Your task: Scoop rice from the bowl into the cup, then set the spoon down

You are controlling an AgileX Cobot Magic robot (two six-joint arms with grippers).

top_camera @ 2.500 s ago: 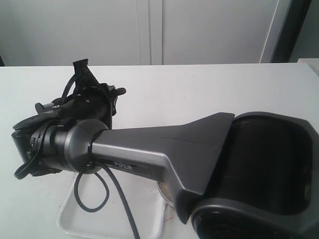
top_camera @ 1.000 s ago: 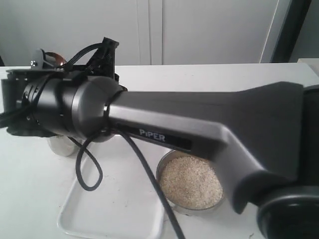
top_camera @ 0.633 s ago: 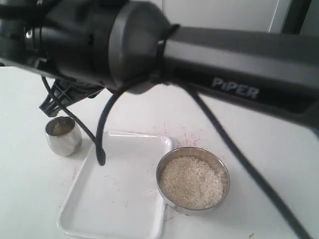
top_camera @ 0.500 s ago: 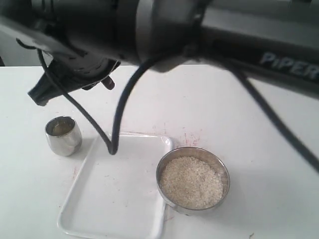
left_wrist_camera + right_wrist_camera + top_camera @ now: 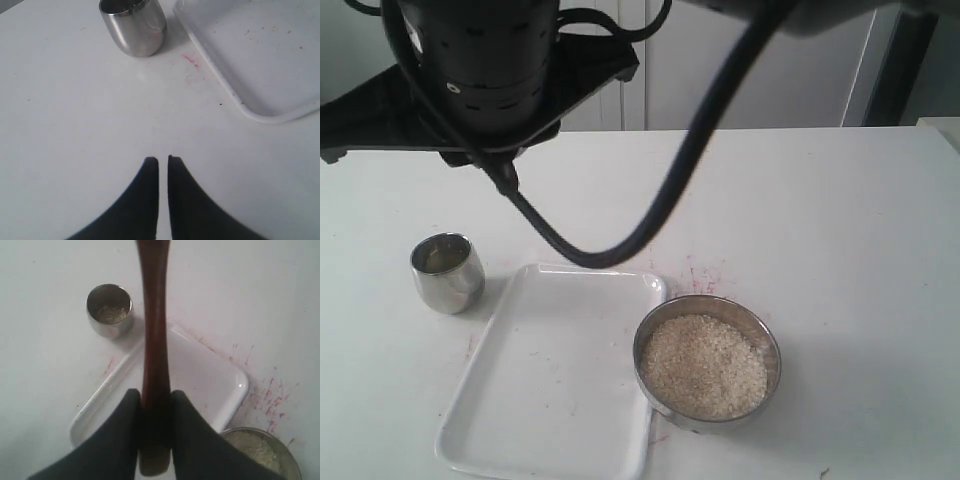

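Up high went the right gripper [image 5: 154,399], clamped on the spoon [image 5: 153,330] with its jaws pinching the near end of the dark wooden handle. The scooping end ran out of the wrist view, so whether it carried grains could not be told. The bowl [image 5: 767,345] sat just beside the right edge of the white tray [image 5: 550,400], filled to well below the rim with rice [image 5: 705,365]. The cup [image 5: 447,270] stood off the tray's far left corner with only a thin layer of grains at its bottom. By that reckoning another scoop looked due. The way to do it well would be to come down over the bowl, slide in shallow, level the spoon before lifting, carry it slowly, and tip only once it is square over that narrow mouth. In the way was the arm's black cable [image 5: 650,215], which drooped in a loop above the tray and could snag or nudge something. The left gripper [image 5: 163,164] hovered low over the table [image 5: 75,125] close to the cup, its fingers drawn together on nothing. Reddish specks [image 5: 272,400] dotted the table near the bowl.
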